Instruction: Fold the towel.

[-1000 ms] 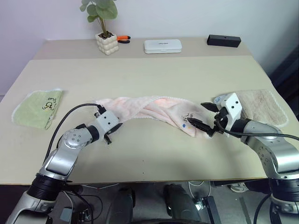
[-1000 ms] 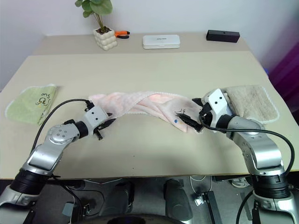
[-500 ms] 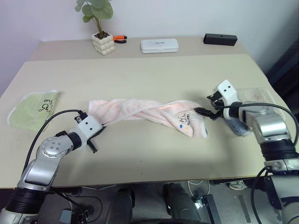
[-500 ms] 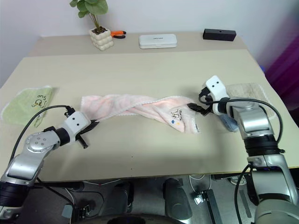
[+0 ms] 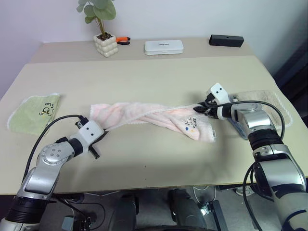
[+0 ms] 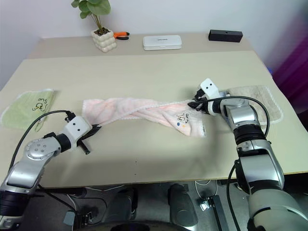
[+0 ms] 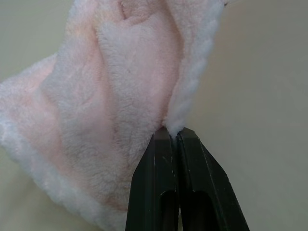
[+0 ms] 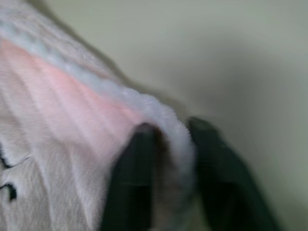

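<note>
Pink towel [image 5: 154, 117]: twisted into a long rope, lying across the mid counter [image 5: 159, 77], running l–r. White edging visible; dark embroidered mark plus small blue dot on the r end, facing up. R end flattens out and sags toward the near edge.

L gripper [image 5: 99, 139]: at the towel's l end, low over the counter. Jaws closed tight, fingers [image 7: 161, 163] pressed together on the white edge; l wrist view shows the hem pinched right at the tips.

R gripper [image 6: 196, 105]: at the towel's upper r corner. Jaws closing on the white edge; r wrist view shows the hem running between the two fingers [image 8: 139, 159], though that pic is blurred.

Other items:
- Green towel [image 5: 32, 112], folded, far l of counter, dark mark up, well apart from the pink one.
- Beige towel [image 5: 262, 102], far r, flat, partly under the r arm.
- Potted plant [image 5: 105, 36] in white bumpy pot, back of counter.
- Orange-handled tool [image 5: 124, 39] just beside the pot.
- White flat case [image 5: 163, 46], back centre.
- Black bar-shaped box [image 5: 226, 40], back r.
</note>
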Robot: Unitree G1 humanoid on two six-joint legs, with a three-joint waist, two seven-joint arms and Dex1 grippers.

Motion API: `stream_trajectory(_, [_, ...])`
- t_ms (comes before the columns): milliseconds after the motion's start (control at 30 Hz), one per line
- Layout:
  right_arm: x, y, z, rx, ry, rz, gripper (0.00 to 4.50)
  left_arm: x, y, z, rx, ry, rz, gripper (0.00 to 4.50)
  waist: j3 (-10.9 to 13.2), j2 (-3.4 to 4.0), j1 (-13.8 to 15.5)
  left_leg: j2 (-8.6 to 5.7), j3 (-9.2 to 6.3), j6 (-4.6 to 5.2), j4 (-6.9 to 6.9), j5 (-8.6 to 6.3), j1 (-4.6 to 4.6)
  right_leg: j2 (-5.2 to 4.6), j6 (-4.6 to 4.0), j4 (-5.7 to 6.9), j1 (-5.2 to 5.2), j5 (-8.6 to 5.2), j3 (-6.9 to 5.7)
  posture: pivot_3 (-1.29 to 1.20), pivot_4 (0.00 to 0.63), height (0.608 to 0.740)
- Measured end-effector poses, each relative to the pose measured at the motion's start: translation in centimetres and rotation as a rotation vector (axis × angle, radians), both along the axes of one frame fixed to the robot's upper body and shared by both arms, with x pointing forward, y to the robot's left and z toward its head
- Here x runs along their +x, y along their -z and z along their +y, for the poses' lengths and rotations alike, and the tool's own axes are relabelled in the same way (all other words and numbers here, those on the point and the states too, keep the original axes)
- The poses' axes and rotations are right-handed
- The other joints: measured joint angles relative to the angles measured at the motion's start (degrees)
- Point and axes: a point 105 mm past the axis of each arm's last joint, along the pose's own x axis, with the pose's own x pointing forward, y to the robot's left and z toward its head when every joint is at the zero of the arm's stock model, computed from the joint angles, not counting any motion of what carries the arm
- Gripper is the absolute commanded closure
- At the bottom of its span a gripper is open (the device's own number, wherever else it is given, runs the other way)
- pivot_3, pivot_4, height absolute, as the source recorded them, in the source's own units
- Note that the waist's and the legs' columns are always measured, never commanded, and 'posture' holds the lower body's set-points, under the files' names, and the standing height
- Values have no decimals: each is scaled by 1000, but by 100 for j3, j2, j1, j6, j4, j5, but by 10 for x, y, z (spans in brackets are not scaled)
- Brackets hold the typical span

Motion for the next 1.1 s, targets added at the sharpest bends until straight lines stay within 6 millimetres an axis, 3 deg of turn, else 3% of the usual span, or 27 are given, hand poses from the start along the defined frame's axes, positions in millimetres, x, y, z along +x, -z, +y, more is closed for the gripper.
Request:
stream_trajectory(167, [1,-21,-9,-59,1,-110,4461,4,-3,2,-24,-16,1,4500,2,2,2,-1,0,0,1,0,-2,0,0,12,-8,0,0,0,150,737])
stream_trajectory(300, [11,-60,-14,-144,11,-286,4461,34,-30,6,-124,-86,-68,4500,8,0,14,-2,-1,-2,10,1,-6,0,0,39,-19,0,0,0,150,737])
stream_trajectory(367, [20,-98,-9,-172,18,-414,4461,67,-69,10,-165,-132,-191,4500,18,-4,22,-4,-4,-15,14,9,-17,1,-1,52,-34,1,-2,0,150,737])
stream_trajectory(433, [27,-150,-4,-191,34,-574,4461,99,-127,17,-217,-196,-369,4500,20,-6,15,-4,-4,-17,14,10,-20,0,0,54,-38,2,-2,0,150,737])
stream_trajectory(500, [25,-199,3,-186,34,-725,4461,114,-188,28,-291,-256,-543,4500,20,-9,2,-4,-3,-17,6,10,-23,-1,1,45,-43,1,-3,0,150,737])
stream_trajectory(567, [17,-238,10,-177,17,-847,4461,113,-244,38,-367,-282,-698,4500,18,-9,-32,-4,3,-14,-10,8,-40,-4,3,44,-70,0,-2,0,150,737])
stream_trajectory(633, [6,-252,16,-173,-33,-900,4461,103,-267,48,-409,-273,-765,4500,10,0,-69,-4,9,-13,-16,7,-39,-6,7,47,-76,-3,-3,0,150,737])
stream_trajectory(700, [-3,-247,20,-165,-93,-891,4461,98,-258,55,-414,-254,-737,4500,9,2,-100,-4,19,-11,-26,6,-42,-12,8,46,-87,-6,-4,0,150,737])
stream_trajectory(733, [-7,-238,23,-154,-130,-867,4461,96,-242,60,-407,-248,-688,4500,9,2,-129,-4,23,-10,-27,6,-51,-15,8,46,-97,-6,-4,0,150,737])
stream_trajectory(900, [-43,-155,30,-124,-307,-568,4461,57,-133,71,-328,-171,-299,4500,19,1,-138,-5,25,-6,2,4,-113,-25,8,64,-154,-5,-7,0,150,737])
stream_trajectory(967, [-56,-132,32,-101,-342,-464,4461,42,-115,71,-310,-151,-212,4500,24,-1,-102,-9,21,-19,14,12,-112,-28,-2,76,-153,3,-13,0,150,737])
stream_trajectory(1100, [-109,-89,19,-83,-431,-211,4461,-3,-99,82,-267,-125,-79,4500,23,-3,30,-9,19,-16,13,10,-62,-30,-8,60,-90,1,-17,0,150,737])
